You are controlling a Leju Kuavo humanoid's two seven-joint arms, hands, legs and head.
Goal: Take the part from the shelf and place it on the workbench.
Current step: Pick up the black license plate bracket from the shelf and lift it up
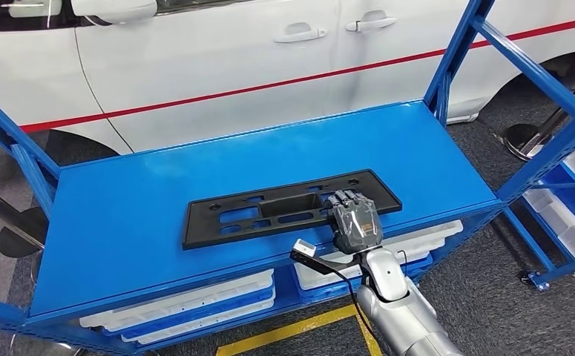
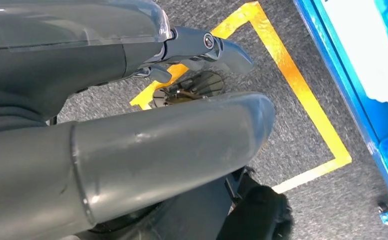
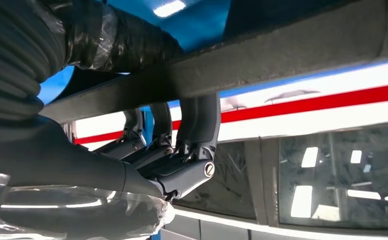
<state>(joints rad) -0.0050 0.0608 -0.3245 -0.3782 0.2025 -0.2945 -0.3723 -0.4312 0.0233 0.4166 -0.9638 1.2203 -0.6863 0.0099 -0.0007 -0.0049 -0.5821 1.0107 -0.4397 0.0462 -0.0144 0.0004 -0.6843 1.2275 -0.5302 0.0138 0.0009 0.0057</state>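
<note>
Right hand (image 1: 355,221) grips the near edge of the flat black slotted plastic part (image 1: 269,211) on the blue metal shelf (image 1: 158,193).

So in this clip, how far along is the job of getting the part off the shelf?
Early. Done: the right robot hand has reached the black part. In hand: its fingers hook over the part's near edge, as the right wrist view shows, while the part lies flat on the blue shelf. The left robot hand hangs over the floor, holding nothing. Left: lifting it, carrying it, and setting it on the workbench.
</note>
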